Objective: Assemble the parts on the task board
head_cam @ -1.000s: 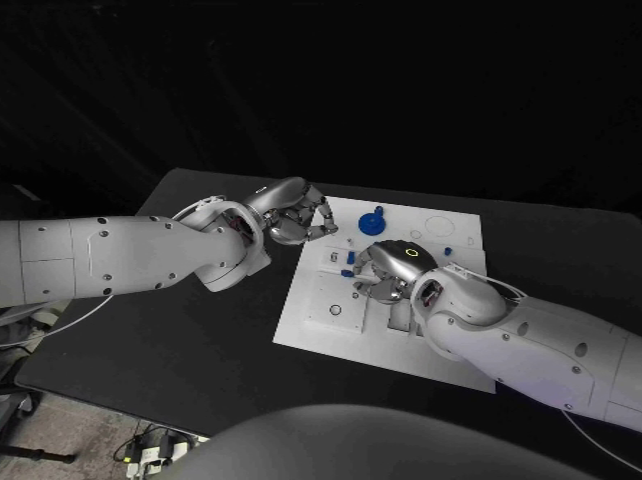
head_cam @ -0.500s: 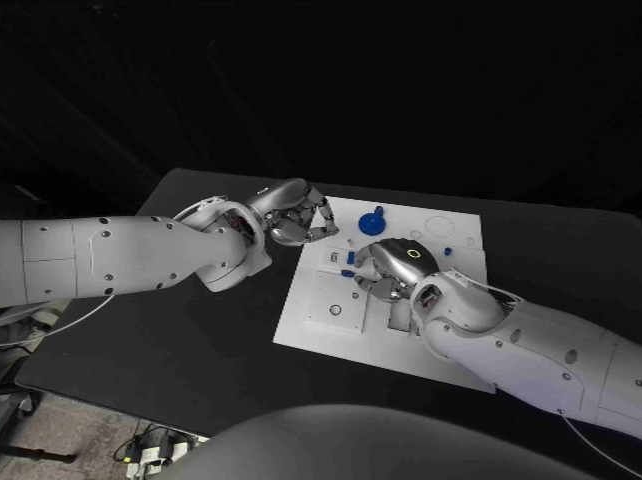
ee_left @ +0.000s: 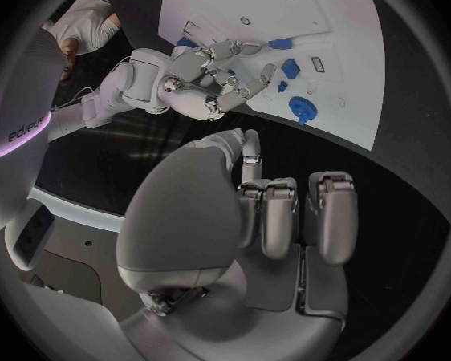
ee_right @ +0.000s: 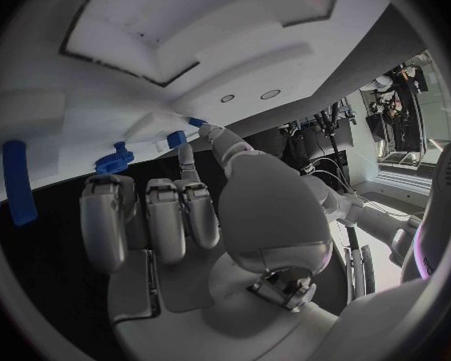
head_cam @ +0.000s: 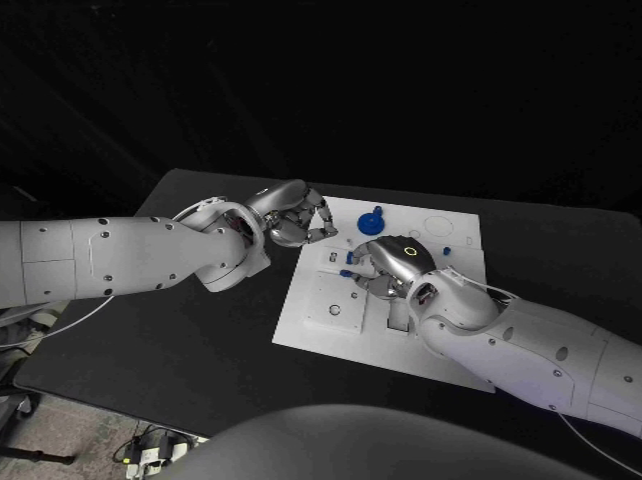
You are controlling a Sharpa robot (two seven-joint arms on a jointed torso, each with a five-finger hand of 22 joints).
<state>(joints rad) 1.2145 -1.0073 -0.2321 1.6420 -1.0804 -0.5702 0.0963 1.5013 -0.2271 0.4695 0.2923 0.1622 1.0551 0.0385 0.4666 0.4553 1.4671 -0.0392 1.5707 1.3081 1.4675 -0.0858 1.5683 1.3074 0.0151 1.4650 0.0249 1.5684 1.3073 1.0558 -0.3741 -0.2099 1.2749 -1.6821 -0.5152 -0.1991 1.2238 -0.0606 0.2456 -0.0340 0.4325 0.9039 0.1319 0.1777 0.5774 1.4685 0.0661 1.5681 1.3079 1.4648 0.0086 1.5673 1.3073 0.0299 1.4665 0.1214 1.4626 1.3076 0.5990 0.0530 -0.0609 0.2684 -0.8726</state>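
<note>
Black bench (head_cam: 191, 350) carrying the white, flat, rectangular task board (head_cam: 321, 330) at its middle.

Left hand (head_cam: 295, 212), silver and smooth-shelled, hangs over the bench just beside the board's far-left corner; the left wrist view (ee_left: 276, 217) shows its fingers curled in side by side with nothing in them.

Right hand (head_cam: 386, 265) lies low over the board's middle, palm down. The left wrist view (ee_left: 201, 84) shows its fingers spread over small blue parts, fingertips at or near a blue block (ee_left: 278, 44); whether it grips any part cannot be told.

A round blue knob-like part (head_cam: 372, 220) stands on the board's far side, clear of both hands. The right wrist view adds a long blue bar (ee_right: 18, 180) and a toothed blue disc (ee_right: 113, 160) at the board's edge.
</note>
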